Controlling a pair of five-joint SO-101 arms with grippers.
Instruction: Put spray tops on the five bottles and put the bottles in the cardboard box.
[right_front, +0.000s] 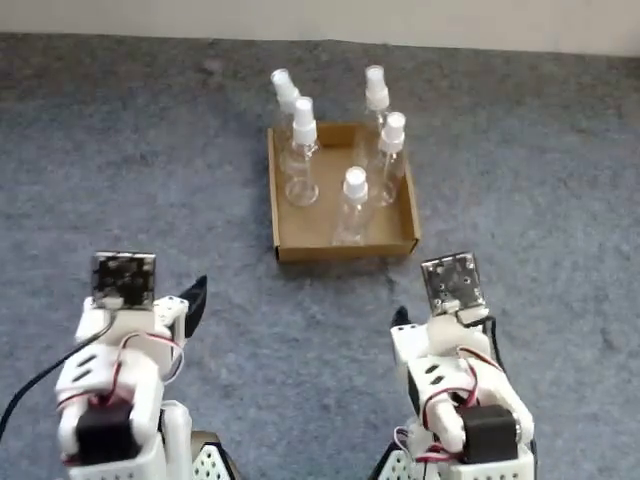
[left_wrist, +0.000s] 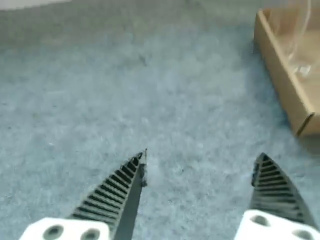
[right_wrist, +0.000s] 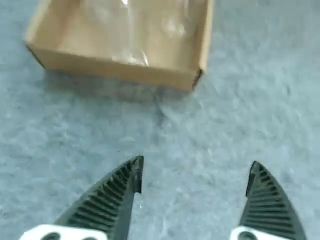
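By my reading the task is at its end. The five bottles (right_front: 352, 215) stand upright and clustered in the cardboard box (right_front: 345, 250), each wearing a white spray top (right_front: 355, 183). The two bottles at the box's 12 o'clock side show their tops above the far rim, so I take their bases to be inside, though the high view does not make that plain. No loose bottle or top lies on the grey carpet (right_front: 150, 180). The next move probably calls for nothing more than a check that every top is seated and every base is within the walls. If one needed nudging, an arm would have to come in over the rim without knocking the close-packed neighbours. The left gripper (left_wrist: 202, 157) is released, its toothed fingers spread wide with only carpet between them. From it the box lies at about 2 o'clock, well apart, and its wrist view shows one cardboard wall (left_wrist: 280, 65) with clear plastic behind it. The right gripper (right_wrist: 197, 162) is likewise released and grasps nothing. The box lies at about 11 o'clock from it, apart across bare carpet, with its near wall (right_wrist: 115, 65) facing the fingers. Both grippers sit toward the table's 6 o'clock side and the box toward 12 o'clock.
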